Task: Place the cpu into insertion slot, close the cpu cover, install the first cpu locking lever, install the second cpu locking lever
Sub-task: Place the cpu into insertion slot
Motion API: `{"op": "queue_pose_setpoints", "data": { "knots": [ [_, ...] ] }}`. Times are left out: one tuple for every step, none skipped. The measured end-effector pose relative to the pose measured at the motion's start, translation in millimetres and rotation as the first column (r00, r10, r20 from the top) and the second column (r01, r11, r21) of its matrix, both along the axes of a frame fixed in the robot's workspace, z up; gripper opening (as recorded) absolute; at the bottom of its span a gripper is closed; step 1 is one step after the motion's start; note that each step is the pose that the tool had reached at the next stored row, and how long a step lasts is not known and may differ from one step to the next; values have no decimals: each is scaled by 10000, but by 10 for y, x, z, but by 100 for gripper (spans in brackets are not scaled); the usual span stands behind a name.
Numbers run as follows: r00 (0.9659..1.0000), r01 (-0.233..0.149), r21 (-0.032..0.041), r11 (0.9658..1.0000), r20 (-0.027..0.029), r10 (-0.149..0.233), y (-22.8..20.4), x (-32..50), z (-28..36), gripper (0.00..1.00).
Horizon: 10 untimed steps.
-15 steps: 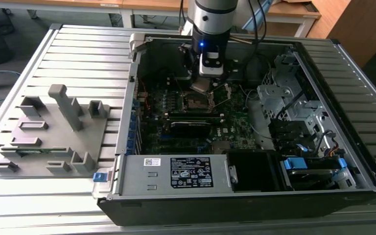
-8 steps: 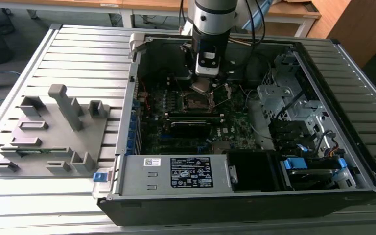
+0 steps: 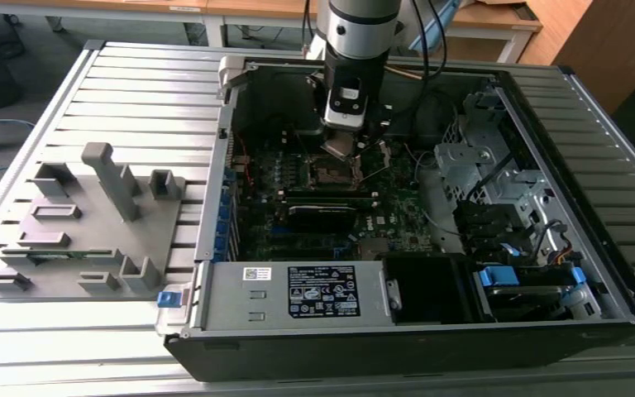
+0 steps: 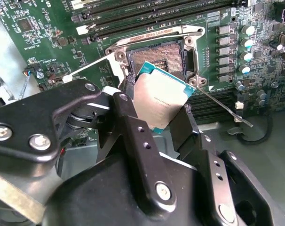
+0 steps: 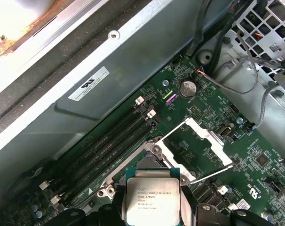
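Note:
My gripper is shut on the cpu, a flat silver square with a teal edge, gripped by two opposite sides between black fingers. The cpu hangs tilted just above the insertion slot, not touching it. In the exterior view the insertion slot lies right under the gripper, on the motherboard. The cpu cover, a silver frame with a cut-out centre, is swung open beside the slot. Two thin locking levers stick out, unlatched, on either side.
The motherboard sits inside an open computer case with drive cages and cables at the exterior view's right. Long black memory slots run beside the socket. A grey fixture with blocks lies on the slatted table at the exterior view's left.

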<state>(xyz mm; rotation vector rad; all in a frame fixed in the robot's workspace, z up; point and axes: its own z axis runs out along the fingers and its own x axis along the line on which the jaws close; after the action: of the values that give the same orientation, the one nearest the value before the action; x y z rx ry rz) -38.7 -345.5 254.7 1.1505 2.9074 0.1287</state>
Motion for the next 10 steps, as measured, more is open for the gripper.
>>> {"op": "queue_pose_setpoints", "data": {
  "knots": [
    [10000,4,0,10000,0,-4,0,0,0,54],
    [10000,5,1,10000,1,-5,0,0,0,54],
    [10000,5,0,10000,0,-5,0,0,0,54],
    [10000,7,1,10000,0,-7,0,0,0,54],
    [10000,7,0,10000,0,-7,0,0,0,54],
    [10000,8,0,10000,0,-8,0,0,0,54],
    [10000,9,0,10000,0,-9,0,0,0,54],
    [10000,10,0,10000,0,-10,0,0,0,54],
    [10000,10,0,10000,0,-10,0,0,0,54],
    [10000,11,1,10000,0,-11,0,0,0,54]
  ]
}}
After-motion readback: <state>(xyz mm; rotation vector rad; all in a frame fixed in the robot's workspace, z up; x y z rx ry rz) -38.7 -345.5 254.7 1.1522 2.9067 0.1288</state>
